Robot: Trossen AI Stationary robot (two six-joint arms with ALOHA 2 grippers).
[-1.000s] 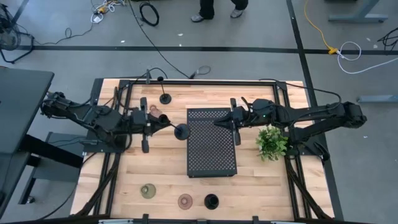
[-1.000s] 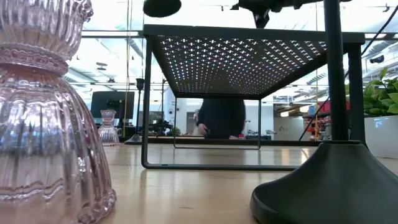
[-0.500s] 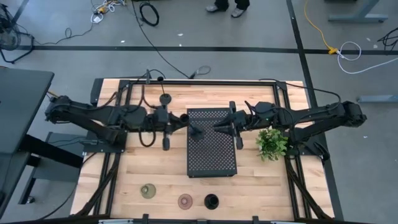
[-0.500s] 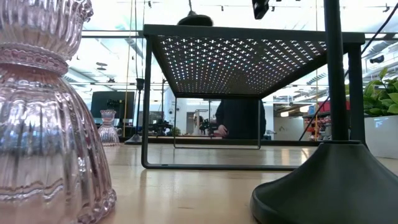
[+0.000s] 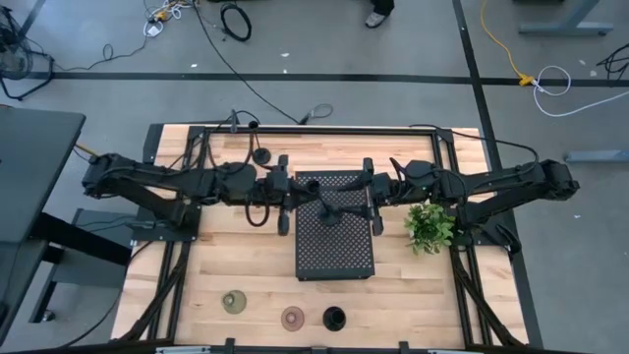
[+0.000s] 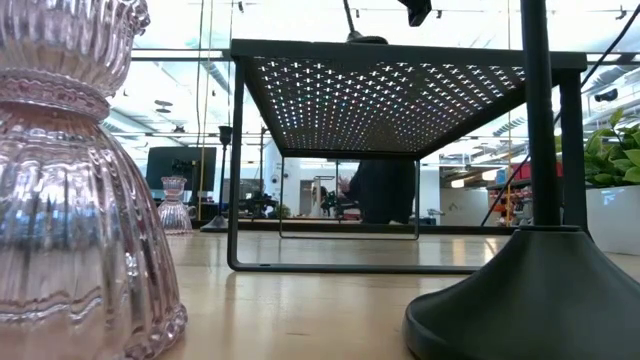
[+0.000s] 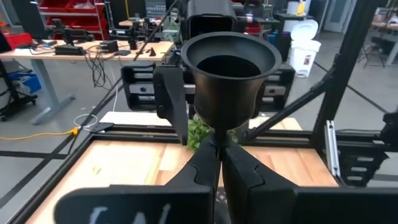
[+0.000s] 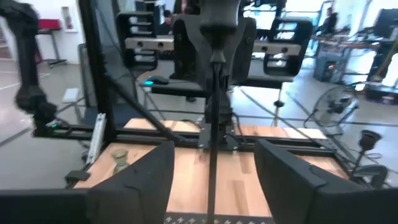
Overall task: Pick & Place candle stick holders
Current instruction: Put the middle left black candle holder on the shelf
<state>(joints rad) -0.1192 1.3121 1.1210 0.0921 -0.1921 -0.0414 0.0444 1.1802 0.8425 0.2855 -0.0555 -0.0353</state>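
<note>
A slim black candle stick holder (image 5: 322, 208) leans over the black perforated tray (image 5: 336, 251), held by my shut left gripper (image 5: 298, 194), which reaches in from the table's left. Its cup top (image 7: 230, 68) faces the left wrist camera. Its round base (image 6: 368, 39) is down at the tray's top. My right gripper (image 5: 346, 200) comes from the table's right and stands open, one finger on either side of the stem (image 8: 212, 124) without touching it. Three more holders stand near the front edge: olive (image 5: 234, 302), pinkish (image 5: 293, 317) and black (image 5: 334, 317). My left gripper pinches the holder's thin stem just below the cup (image 7: 218, 138) between its two fingers (image 7: 202, 168). The fingers come about level from the table's left, across the stem. The holder tilts with its cup toward that gripper, its base at the tray's top; whether it rests there I cannot tell.
A small green plant (image 5: 429, 224) stands right of the tray under the right arm. Another black holder (image 5: 260, 154) stands at the far edge behind the left arm. Bare wood lies between the tray and the front row of holders.
My left gripper has carried the black holder from the wood left of the tray toward the table's right, over the tray's far part. The holder's base has come down at the tray's top. My right gripper has opened around the stem.
</note>
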